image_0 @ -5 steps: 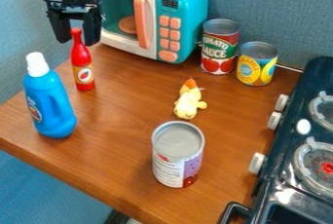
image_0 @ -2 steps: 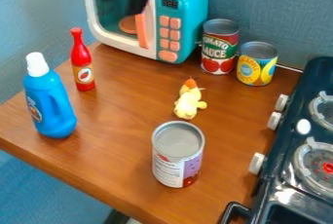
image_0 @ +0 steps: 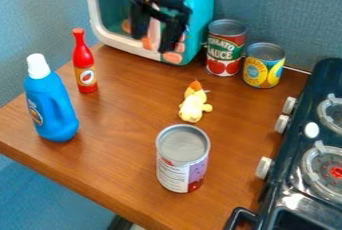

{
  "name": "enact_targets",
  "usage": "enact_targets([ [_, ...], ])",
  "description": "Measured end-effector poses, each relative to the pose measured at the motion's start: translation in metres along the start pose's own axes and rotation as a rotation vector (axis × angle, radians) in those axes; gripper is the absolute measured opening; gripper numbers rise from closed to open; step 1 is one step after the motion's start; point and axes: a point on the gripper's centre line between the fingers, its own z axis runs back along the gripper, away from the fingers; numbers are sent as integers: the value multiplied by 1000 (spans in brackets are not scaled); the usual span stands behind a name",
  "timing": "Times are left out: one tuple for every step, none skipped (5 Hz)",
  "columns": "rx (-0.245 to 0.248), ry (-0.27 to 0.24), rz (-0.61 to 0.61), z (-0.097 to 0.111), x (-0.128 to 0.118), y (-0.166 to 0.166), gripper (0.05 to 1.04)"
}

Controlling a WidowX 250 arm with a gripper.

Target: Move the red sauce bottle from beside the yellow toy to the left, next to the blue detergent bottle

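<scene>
My fixed camera looks down at a slant from quite near, over the wooden counter (image_0: 120,119) toward the toy microwave (image_0: 203,11) and blue wall (image_0: 287,14).

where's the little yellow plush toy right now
The yellow plush toy lies mid-counter in the camera view, just behind the large can in front.

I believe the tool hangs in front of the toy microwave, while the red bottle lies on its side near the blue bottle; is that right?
Not quite: the red bottle stands upright near the blue bottle rather than lying on its side, as the camera view shows. The rest holds: the tool hangs in front of the toy microwave.
</scene>
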Motion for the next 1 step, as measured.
enact_targets([
  [-24, 18, -14, -21, -3, -14, 1001],
])
